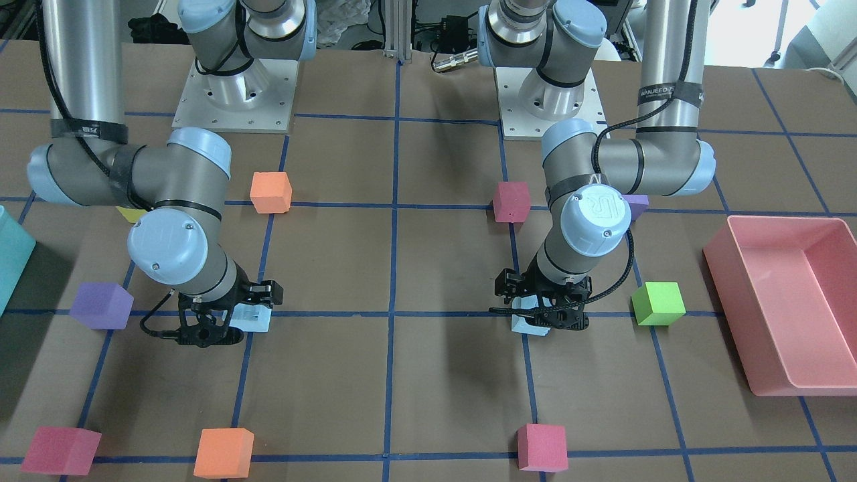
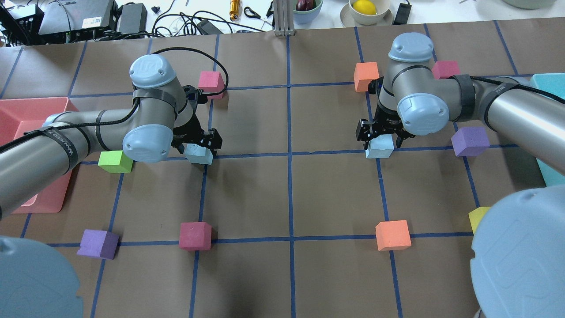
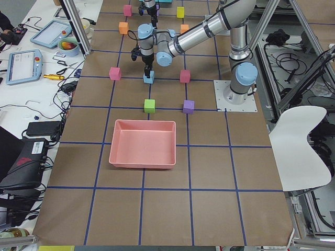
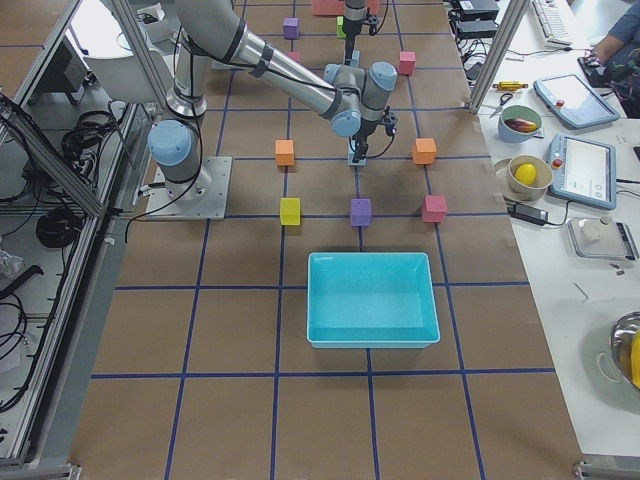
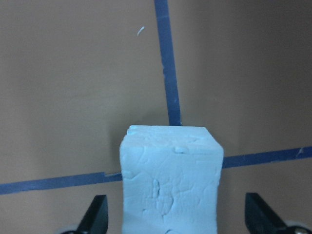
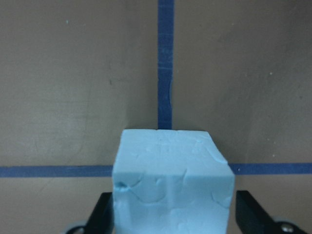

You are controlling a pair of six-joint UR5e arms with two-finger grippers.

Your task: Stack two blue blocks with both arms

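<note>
overhead exterior: parted jaws straddle first blue block [image 2: 199, 153] and second blue block [image 2: 379, 147].

A yellow cube [image 1: 130, 215] is hiding behind the right arm [image 1: 167, 177], a purple cube [image 1: 639, 204] behind the left arm [image 1: 656, 164]. The teal bin [image 1: 13, 264], the left blue block [image 5: 170, 180] and the right blue block [image 6: 173, 180] are running off frame edges.

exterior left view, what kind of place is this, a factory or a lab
Most likely a robotics lab. The left arm and right arm are bolted to a table marked with a blue tape grid, and the side bench holds control tablets.
</note>
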